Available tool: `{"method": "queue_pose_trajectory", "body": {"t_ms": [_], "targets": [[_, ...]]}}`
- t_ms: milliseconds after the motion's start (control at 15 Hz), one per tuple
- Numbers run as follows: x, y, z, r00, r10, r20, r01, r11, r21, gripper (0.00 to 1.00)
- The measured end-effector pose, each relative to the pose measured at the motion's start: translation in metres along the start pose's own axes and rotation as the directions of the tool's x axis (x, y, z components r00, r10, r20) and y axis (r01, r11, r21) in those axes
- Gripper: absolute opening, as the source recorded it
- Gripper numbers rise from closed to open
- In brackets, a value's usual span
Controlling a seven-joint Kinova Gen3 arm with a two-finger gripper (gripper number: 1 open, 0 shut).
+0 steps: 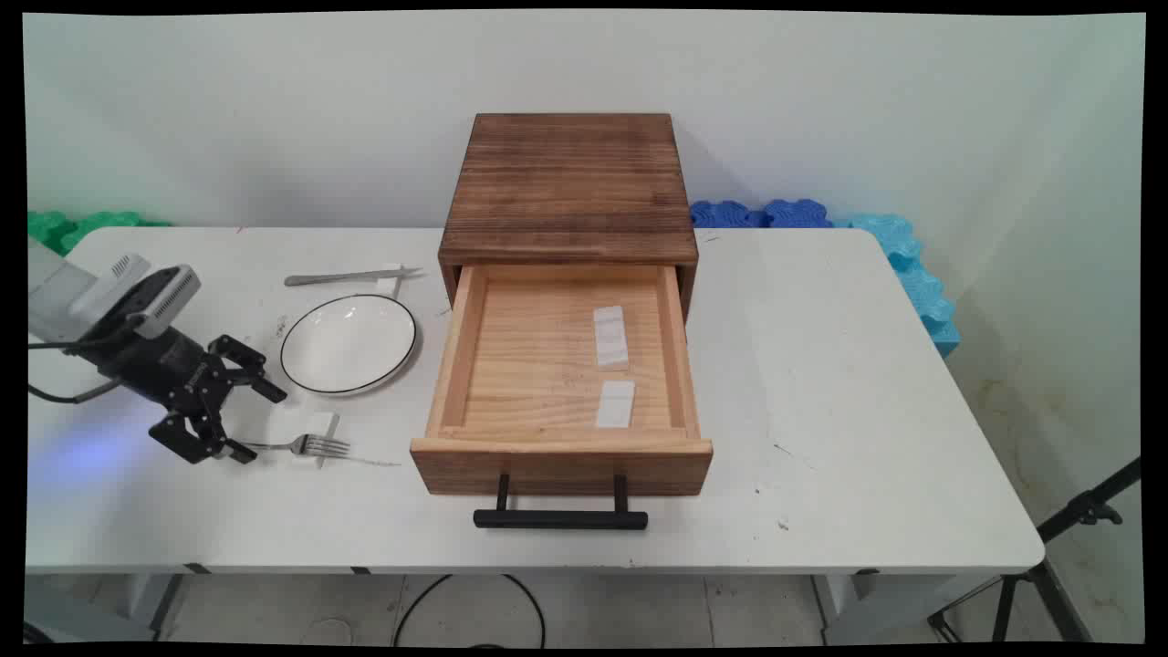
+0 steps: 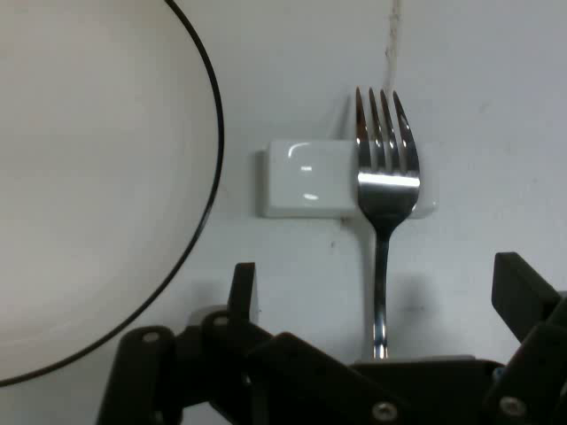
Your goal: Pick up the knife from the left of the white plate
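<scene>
steel fork between spread black fingers

steel is catching the light on the fork (image 1: pixel 306 445), which is lying flat on the white table (image 1: pixel 849 383) at its near left, tines pointing toward the open drawer (image 1: pixel 558 365). the fork's neck is resting across a small white rest (image 2: pixel 306 178), so the tines are sitting slightly propped. the black gripper (image 1: pixel 260 422) is sitting low at the handle end, its jaws standing released and wide — one finger is reaching toward the plate (image 1: pixel 348 343), the other is lying close by the handle's tip. in the hand view the handle is running down between the two fingers (image 2: pixel 241 290) and disappearing behind the linkage, and the fingers are standing clear of it on either side; whether the lower pad is touching the handle cannot be told.

the plate, white with a thin dark rim, is sitting just beyond the fork, near but apart from it. beyond the plate a knife (image 1: pixel 351 276) is lying with its blade on a second white rest (image 1: pixel 390 278). the wooden cabinet (image 1: pixel 568 187) is standing at the table's middle back, its drawer pulled fully out with a black bar handle (image 1: pixel 560 518) — two pale strips (image 1: pixel 611 336) are lying on the drawer floor. blue foam pieces (image 1: pixel 899 260) are lining the far right edge, and green ones (image 1: pixel 78 226) are showing at the far left.
</scene>
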Motion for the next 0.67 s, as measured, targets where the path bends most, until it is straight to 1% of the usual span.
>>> {"method": "queue_pose_trajectory", "body": {"t_ms": [333,667], "targets": [[0.012,-0.004,-0.014,1.0,0.007,-0.008,-0.007,1.0,0.003,1.0],[0.03,-0.007,-0.033,1.0,0.02,-0.021,-0.019,1.0,0.014,1.0]]}}
